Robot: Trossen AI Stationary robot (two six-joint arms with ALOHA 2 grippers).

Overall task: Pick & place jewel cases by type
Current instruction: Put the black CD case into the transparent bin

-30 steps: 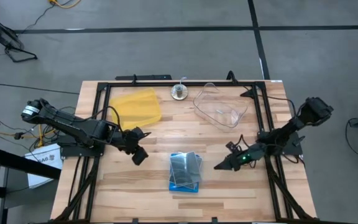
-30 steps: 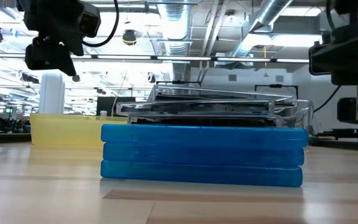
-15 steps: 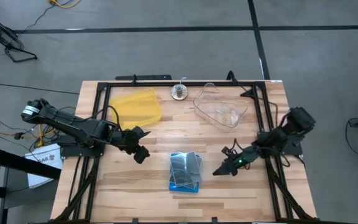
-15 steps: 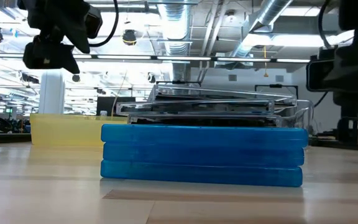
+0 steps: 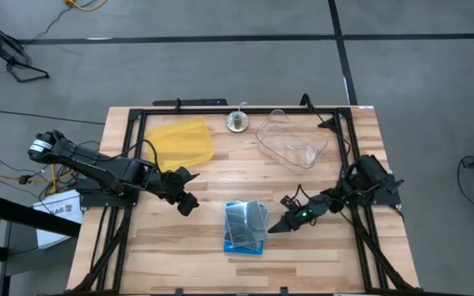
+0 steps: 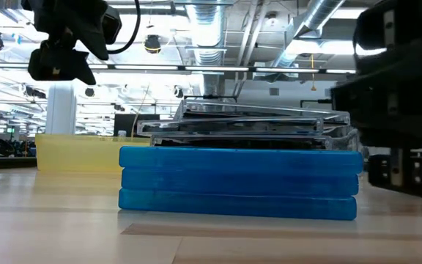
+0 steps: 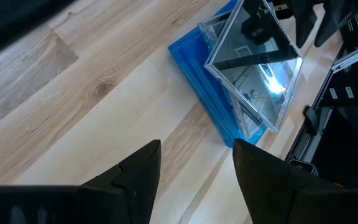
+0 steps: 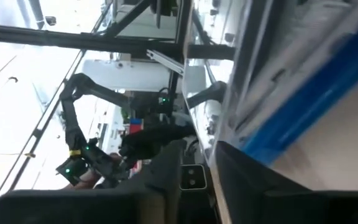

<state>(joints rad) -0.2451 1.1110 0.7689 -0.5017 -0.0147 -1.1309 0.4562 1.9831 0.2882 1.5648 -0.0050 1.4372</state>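
Note:
The jewel cases lie in one stack [image 5: 245,226] at the table's middle near side. The lower ones are blue [image 6: 240,182]; the clear ones with black insides [image 6: 240,125] lie on top, slightly askew. My right gripper [image 5: 274,226] lies low over the table, pointing level at the stack's right side. Its fingers [image 8: 166,177] are open by a narrow gap and stand just short of the blue edge [image 8: 309,106]. My left gripper [image 5: 186,201] hangs open left of the stack, above the table, with nothing between its fingers [image 7: 138,180].
A yellow tray [image 5: 179,141] lies at the far left. A clear tub [image 5: 290,144] stands at the far right, and a small metal object [image 5: 237,122] sits between them at the far edge. Bare wood surrounds the stack, and a black frame [image 5: 352,164] runs along the table's sides.
My right gripper has come down from above the table's right side to just over the tabletop. It has moved left toward the stack and now ends right beside it. The stack has not moved.

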